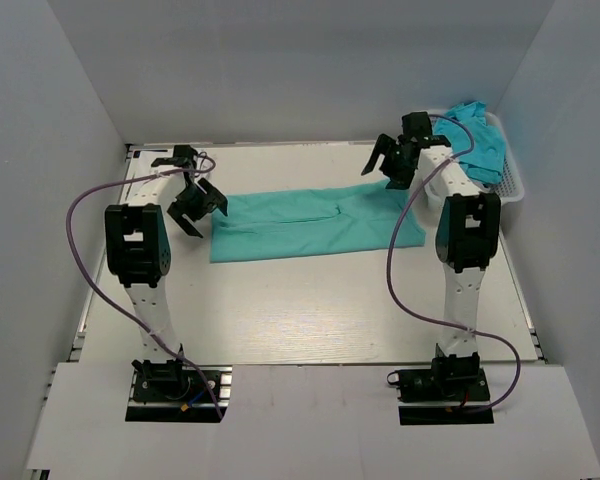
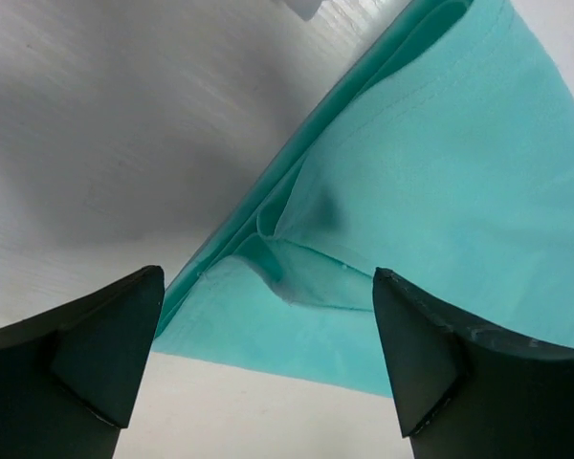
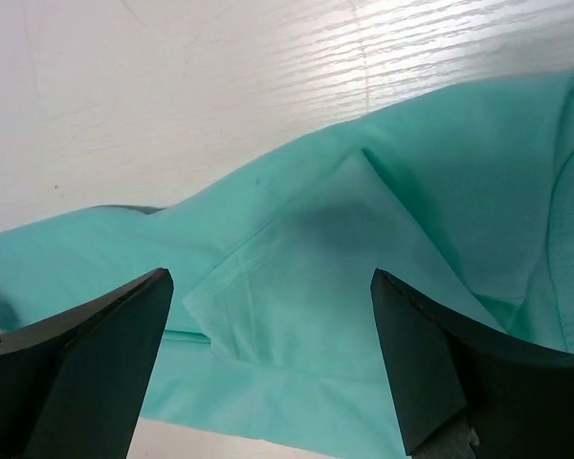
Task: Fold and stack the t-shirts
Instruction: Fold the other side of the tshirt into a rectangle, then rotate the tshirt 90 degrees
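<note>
Hovering both hands over one teal t-shirt [image 1: 315,225], which lies flat on the table [image 1: 300,310]. It's folded into a long strip running left to right across the middle of the table, betw. my two arms.

My left gripper [image 1: 200,205] is at the strip's left end, right by the short edge. Its fingers are spread wide w/ nothing pinched. In the left wrist view the two dark fingertips [image 2: 96,354] stand well apart at the bottom. The shirt's edge runs diagonally from betw. them to the upper right, w/ bare tabletop to the left of it. A small turned-over fold of cloth sits just beyond the gap, and stacked layers show along that edge. Can't tell if the tips touch the fabric.

My right gripper [image 1: 380,168] is at the strip's right end, over the far corner. It's also spread wide and holds nothing. In the right wrist view the cloth fills most of the frame beneath and beyond the fingers. A lighter flap is folded over the body of the shirt, roughly centred betw. the tips. A seamed band shows at the far right, collar or hem, can't tell which. Bare table shows past the shirt's far edge.

Beyond the right gripper, in the far right corner, a white lattice basket [image 1: 515,190] holds more teal shirts [image 1: 477,135], bunched up and spilling over the rim.
</note>
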{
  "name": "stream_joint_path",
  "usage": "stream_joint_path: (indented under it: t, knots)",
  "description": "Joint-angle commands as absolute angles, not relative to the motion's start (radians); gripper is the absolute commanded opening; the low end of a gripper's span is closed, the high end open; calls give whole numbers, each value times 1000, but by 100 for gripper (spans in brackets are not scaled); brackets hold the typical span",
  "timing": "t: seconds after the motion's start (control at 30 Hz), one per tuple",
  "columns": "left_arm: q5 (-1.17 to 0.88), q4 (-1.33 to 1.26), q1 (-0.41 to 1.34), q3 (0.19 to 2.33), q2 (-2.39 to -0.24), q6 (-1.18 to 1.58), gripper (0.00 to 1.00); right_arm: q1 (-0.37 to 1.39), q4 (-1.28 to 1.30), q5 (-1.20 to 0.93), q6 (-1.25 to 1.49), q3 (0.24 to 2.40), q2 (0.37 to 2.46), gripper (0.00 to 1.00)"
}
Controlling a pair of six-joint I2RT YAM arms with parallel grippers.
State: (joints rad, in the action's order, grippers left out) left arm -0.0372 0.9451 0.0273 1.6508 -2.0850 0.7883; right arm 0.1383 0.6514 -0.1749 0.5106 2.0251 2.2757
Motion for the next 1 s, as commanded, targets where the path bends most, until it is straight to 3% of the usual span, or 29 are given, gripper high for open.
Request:
stream_joint_path:
  t: [0.0, 0.13, 0.37, 0.73, 0.97]
  knots:
    - [-18, 995, 21, 1697, -1994, 736, 100, 140, 591, -229, 479, 1978, 2155, 90]
    - [-18, 986, 35, 1677, -1931, 690, 100, 143, 534, -206, 443, 1707, 1996, 90]
    - [-426, 677, 95, 1548, -1894, 606, 100, 149, 451, -212, 451, 1398, 1842, 90]
    - [-250, 747, 149, 1599, -2120, 546, 100, 163, 440, -143, 442, 1388, 1940, 90]
    - [-464, 684, 271, 1119, -1887, 661, 100, 212, 422, -224, 443, 1603, 2201, 90]
